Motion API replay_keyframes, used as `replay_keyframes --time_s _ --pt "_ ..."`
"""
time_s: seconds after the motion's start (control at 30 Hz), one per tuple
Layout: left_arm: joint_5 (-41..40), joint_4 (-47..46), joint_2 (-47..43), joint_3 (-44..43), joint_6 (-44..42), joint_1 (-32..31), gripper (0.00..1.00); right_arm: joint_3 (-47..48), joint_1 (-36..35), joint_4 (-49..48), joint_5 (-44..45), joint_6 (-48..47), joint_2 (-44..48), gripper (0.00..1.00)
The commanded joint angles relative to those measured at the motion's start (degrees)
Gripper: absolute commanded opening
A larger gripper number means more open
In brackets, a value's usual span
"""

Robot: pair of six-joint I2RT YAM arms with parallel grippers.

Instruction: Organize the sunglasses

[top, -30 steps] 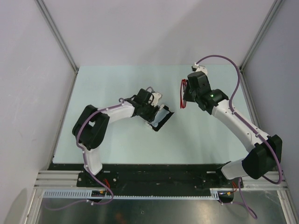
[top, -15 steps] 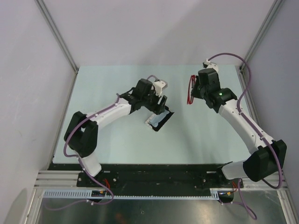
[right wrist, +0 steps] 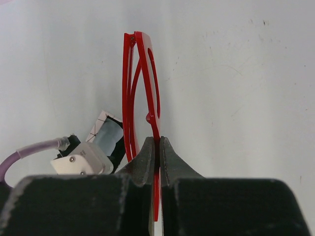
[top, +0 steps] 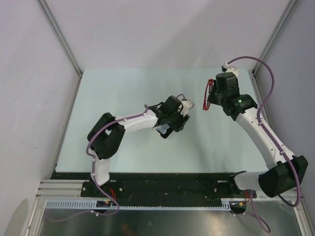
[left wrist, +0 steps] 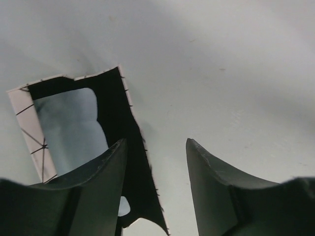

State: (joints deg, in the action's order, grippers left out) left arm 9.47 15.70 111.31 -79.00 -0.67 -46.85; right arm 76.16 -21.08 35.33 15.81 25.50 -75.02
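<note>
**A:** Where are the sunglasses [top: 208,96] right now?

**B:** In my right fingers [right wrist: 150,153], which are pressed together on the red frame. I'm holding them up off the desk [top: 113,88] at its far right side. They hang edge-on, with the long axis running straight out from the fingertips.

**A:** And the case?

**B:** The open patterned case [top: 166,130] lies mid-desk, to the left of the glasses and nearer me, well apart from them. My left fingers [left wrist: 118,152] hover just over it, spread apart and gripping nothing. Between them I see dark lining and what looks like a light-blue cloth [left wrist: 71,123] inside.

**A:** So which arm matters?

**B:** The right arm carries the glasses and the left is nearer the case. I reckon the glasses must travel leftward and toward me, then turn so their long axis matches the case's diagonal one.
</note>
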Motion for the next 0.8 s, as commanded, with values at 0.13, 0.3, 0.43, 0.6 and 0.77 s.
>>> replay_keyframes --time_s 0.13,0.3,0.43,0.6,0.77 --pt "-9.04 -0.67 2.68 -2.12 -5.13 -2.10 0.49 -0.31 0.43 0.35 0.80 1.13 1.99 0.00" --pt "-8.68 -0.59 3.30 -1.68 -6.98 -2.98 0.24 -0.40 0.51 0.35 0.97 0.87 2.34 0.00" --pt "-9.39 -0.50 3.65 -1.51 -8.73 -3.60 0.04 -0.40 0.43 0.26 0.80 0.78 2.43 0.00" --pt "-13.60 -0.67 2.78 -0.10 -12.07 -5.00 0.00 -0.40 0.43 0.61 0.18 1.05 2.60 0.00" --pt "-12.99 -0.76 -1.17 2.53 -15.58 -6.15 0.00 -0.31 0.34 1.05 0.09 1.75 3.22 0.00"
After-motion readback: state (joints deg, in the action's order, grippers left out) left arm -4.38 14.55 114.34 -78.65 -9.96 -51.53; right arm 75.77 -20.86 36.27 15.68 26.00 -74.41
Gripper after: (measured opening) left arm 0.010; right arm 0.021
